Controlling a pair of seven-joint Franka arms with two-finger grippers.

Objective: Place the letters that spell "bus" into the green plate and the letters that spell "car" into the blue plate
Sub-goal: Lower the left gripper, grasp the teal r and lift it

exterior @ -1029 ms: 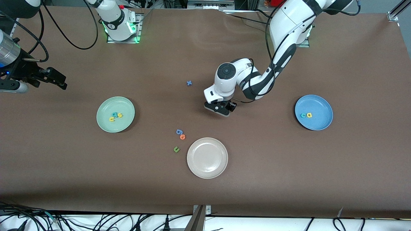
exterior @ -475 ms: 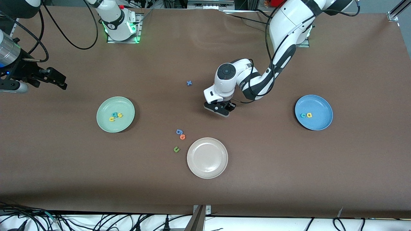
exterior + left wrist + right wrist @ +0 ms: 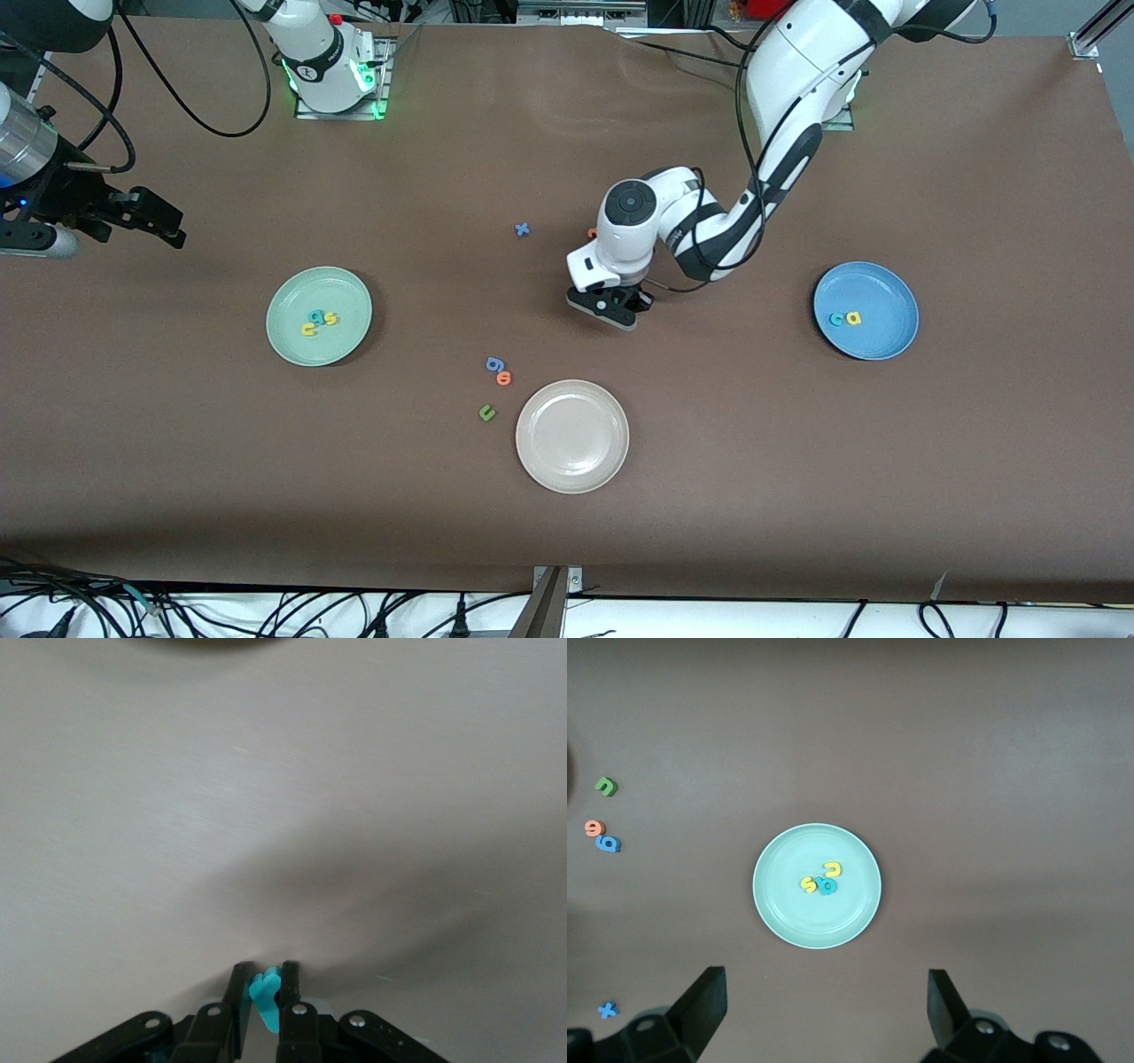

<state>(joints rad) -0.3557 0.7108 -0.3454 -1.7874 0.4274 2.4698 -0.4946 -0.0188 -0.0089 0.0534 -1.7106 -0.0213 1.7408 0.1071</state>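
My left gripper [image 3: 611,310] is low over the middle of the table, shut on the small teal "r" [image 3: 266,997], which stands pinched between its black fingers [image 3: 239,979]. The blue plate [image 3: 886,341] holds the teal "c" [image 3: 835,319] and yellow "a" [image 3: 853,317]. The green plate [image 3: 292,350] holds the yellow "u" [image 3: 308,330], yellow "s" [image 3: 330,319] and teal "b" [image 3: 315,315]. My right gripper [image 3: 824,1019] waits open above the table at the right arm's end, looking down on the green plate [image 3: 780,912].
A beige-white plate [image 3: 532,443] lies nearer the front camera than my left gripper. Beside it lie a blue "g" [image 3: 494,364], orange "e" [image 3: 504,378] and green "u" [image 3: 486,412]. A blue "x" [image 3: 523,229] and an orange scrap [image 3: 592,233] lie by the left wrist.
My left gripper's fingers have closed on the teal "r", and the hand has shifted slightly, uncovering an orange scrap beside the wrist. The right arm has not moved.
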